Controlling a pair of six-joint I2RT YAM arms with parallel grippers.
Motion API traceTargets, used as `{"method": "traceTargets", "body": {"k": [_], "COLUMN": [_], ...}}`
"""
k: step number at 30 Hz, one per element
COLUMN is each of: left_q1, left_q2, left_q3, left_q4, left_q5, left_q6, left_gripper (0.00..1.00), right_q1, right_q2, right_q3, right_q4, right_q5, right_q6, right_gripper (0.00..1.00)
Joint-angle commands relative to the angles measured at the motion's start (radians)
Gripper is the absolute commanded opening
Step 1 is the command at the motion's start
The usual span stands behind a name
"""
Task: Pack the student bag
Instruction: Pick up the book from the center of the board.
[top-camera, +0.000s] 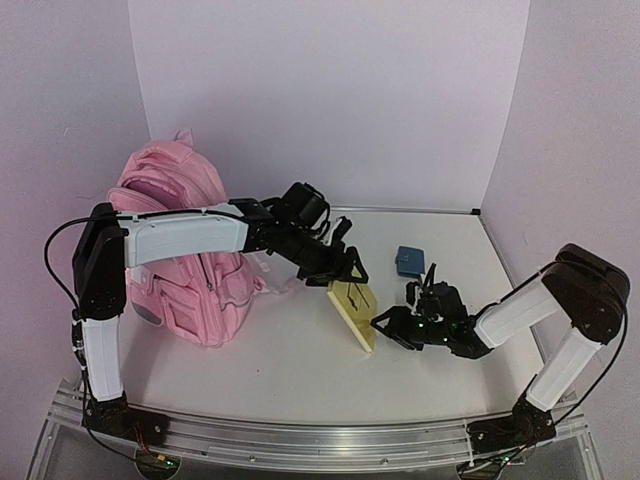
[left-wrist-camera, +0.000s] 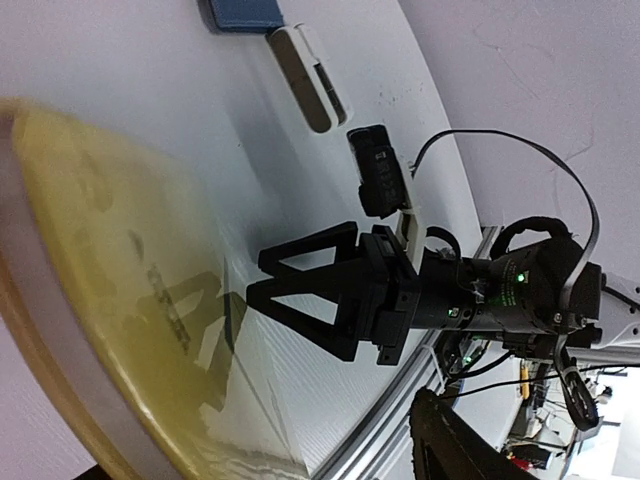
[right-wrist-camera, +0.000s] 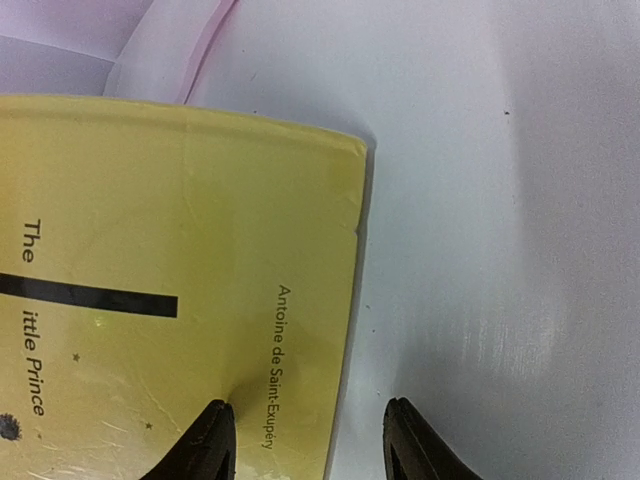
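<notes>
Right gripper (right-wrist-camera: 305, 412): released; jaws spread astride the near corner of the book (right-wrist-camera: 150, 250), one finger over its cover, the other over bare table (top-camera: 280, 370).
Book: thin yellow paperback, tilted. Judged stiff and light, with a glossy cover that may slip.
Left gripper (top-camera: 345, 274): spread wide at the book's upper edge, going by the top view.
Blue pouch (top-camera: 409, 261): beyond, lying apart.
Student bag (top-camera: 185, 250): far left, upright behind my left arm. Judged soft, saggy and light, so take it by the top handle or a zip lip.
</notes>
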Motion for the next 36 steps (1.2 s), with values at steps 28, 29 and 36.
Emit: {"method": "traceTargets", "body": {"k": [28,29,36], "left_q1": [0.124,0.134,0.181], "left_q2": [-0.358,-0.37,-0.422], "left_q3": [-0.071,-0.073,-0.085], "left_q4": [0.388,0.405,0.46], "left_q5": [0.159,0.178,0.305], "left_q6": [-0.012,-0.016,-0.036], "left_gripper": [0.0,0.0,0.0], "right_q1": [0.005,0.005,0.005], "right_q2": [-0.804,-0.791,-0.697], "right_q3": [-0.013,-0.002,0.053], "right_q4": [-0.259,-0.257,-0.112], "right_q5": [0.179,0.164,0.0], "right_q6": [-0.033,-0.038,-0.068], "right_gripper": [0.95,0.96,0.98]}}
